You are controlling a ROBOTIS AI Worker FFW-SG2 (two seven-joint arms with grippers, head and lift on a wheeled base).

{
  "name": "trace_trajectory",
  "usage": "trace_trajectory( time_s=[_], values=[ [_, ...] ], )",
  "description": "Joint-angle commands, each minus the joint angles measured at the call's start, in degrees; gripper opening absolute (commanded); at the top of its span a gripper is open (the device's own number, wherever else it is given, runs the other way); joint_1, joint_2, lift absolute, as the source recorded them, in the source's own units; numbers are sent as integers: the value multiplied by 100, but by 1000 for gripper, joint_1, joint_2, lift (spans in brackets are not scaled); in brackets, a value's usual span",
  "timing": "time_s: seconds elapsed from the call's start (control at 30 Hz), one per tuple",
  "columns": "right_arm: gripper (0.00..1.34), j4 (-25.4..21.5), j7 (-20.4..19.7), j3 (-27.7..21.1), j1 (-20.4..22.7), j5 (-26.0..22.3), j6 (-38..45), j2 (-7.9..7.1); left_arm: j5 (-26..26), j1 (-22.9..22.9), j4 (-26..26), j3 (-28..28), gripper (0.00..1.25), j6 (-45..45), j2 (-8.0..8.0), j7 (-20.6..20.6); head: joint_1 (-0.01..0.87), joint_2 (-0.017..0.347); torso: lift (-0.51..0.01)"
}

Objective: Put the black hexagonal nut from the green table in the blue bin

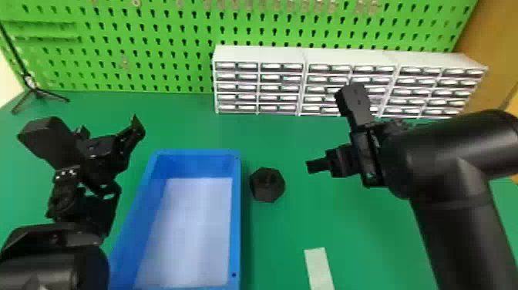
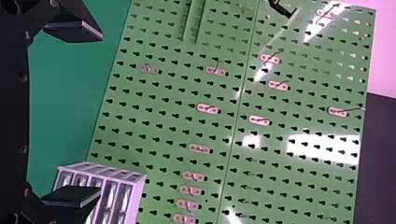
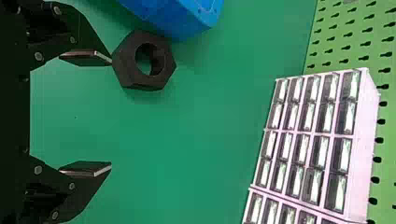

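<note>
Black hexagonal nut (image 1: 267, 185), wide round hole through it, lies on the green table (image 1: 285, 235), hexagonal face up. It sits just beside the right long wall of the deep rectangular blue bin (image 1: 236, 216), closer to that bin's far right corner than to its near end; outside it, a narrow strip of table between. Bin has a pale floor.

Right gripper (image 1: 308, 166), two flat black fingers, is above the table, to the right of the nut and apart from it. Fingers wide, nothing between them; in the right wrist view one fingertip lines up with the nut's edge.

Left gripper (image 1: 108, 125), also black, is up by the bin's far left corner, outside the wall. Its fingers stand wide too, nothing held; the left wrist view faces the green perforated pegboard (image 2: 173, 126).

Along the table's far edge, from the middle toward the right: white cabinets of small drawers (image 1: 262, 54), pegboard behind. Black tripod (image 1: 35, 91) near the far left corner. Pale flat strip (image 1: 319, 268) right of the bin's near part.
</note>
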Motion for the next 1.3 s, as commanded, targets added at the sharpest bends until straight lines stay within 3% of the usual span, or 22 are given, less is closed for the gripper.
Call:
trace_trajectory(
  time_s=[0.0,0.47,1.27],
  values=[
    [868,284,0,61,-143,1,-18,9,0,0,0,-9,1123,0,0,0,692,8,-97],
    [868,1576,0,17,-433,-157,-915,70,-17,9,9,-26,1123,0,0,0,692,8,-97],
    [868,3167,0,395,-934,-632,-2304,123,-35,18,18,-44,1123,0,0,0,692,8,-97]
  ],
)
